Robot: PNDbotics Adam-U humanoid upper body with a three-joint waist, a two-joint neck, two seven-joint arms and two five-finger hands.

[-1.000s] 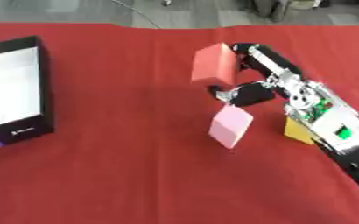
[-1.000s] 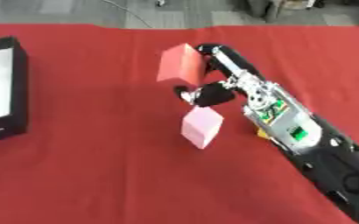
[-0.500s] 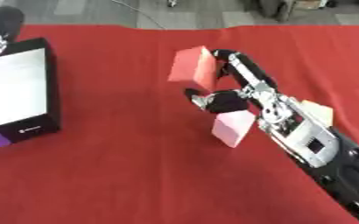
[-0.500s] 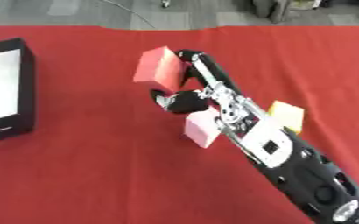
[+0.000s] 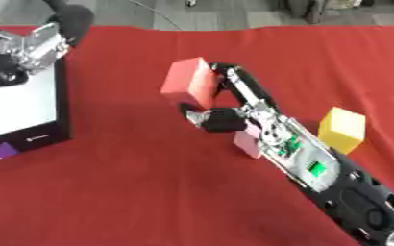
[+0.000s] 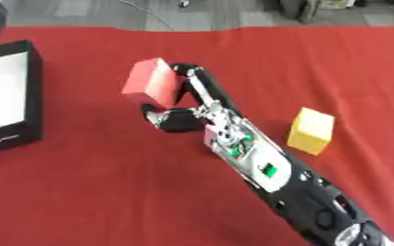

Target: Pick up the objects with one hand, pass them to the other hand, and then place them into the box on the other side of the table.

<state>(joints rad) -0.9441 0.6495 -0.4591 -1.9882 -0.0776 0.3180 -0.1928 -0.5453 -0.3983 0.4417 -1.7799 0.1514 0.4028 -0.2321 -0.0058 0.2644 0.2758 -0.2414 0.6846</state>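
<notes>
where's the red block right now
The red block is held up over the middle of the red table in the right hand, whose fingers curl round it. The box lies to its left, the pink block just below it.

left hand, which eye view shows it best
The left eye view: the left hand shows at the upper left above the black box. The right eye view catches only a dark sliver at its top left corner.

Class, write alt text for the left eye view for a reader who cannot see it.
The robot's right hand holds a red block above a red tablecloth, fingers curled round it. A pink block and a yellow block sit nearby; the left hand hovers over a black box.
</notes>
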